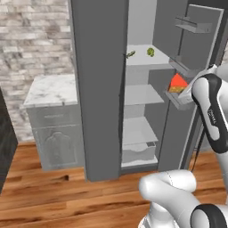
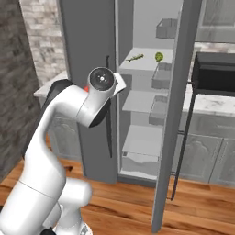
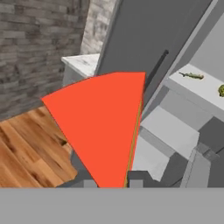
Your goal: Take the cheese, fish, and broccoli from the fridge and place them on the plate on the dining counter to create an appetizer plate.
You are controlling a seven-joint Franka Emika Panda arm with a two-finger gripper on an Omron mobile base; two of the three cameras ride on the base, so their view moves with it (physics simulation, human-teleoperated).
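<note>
My end effector [image 3: 111, 183] grasps the cheese [image 3: 103, 127]: in the hand view the orange-red wedge rises right between my finger tips, its broad curved edge toward the top and its narrow point pinched at the bottom. In the left base view the cheese [image 1: 178, 83] shows at the right, just beside my white forearm, in front of the bins on the inside of the open fridge door.

The fridge [image 1: 100, 89] stands open ahead of me, tall and dark grey, with a pale interior and several shelves. On an upper shelf the fish [image 1: 130, 54] lies to the left, slender and greenish, and the broccoli [image 1: 151, 52] sits to its right, a small rounded yellow-green clump; the two are near each other but apart. From the right base view I see the same pair on that shelf, fish [image 2: 135, 58] left, broccoli [image 2: 159, 57] right.

Left of the fridge is a low cabinet with a white marble top [image 1: 51, 89] against a brick wall. Right of the fridge, a black microwave [image 2: 215, 73] sits on a marble-topped counter. The floor [image 1: 53, 196] is wooden planks.
</note>
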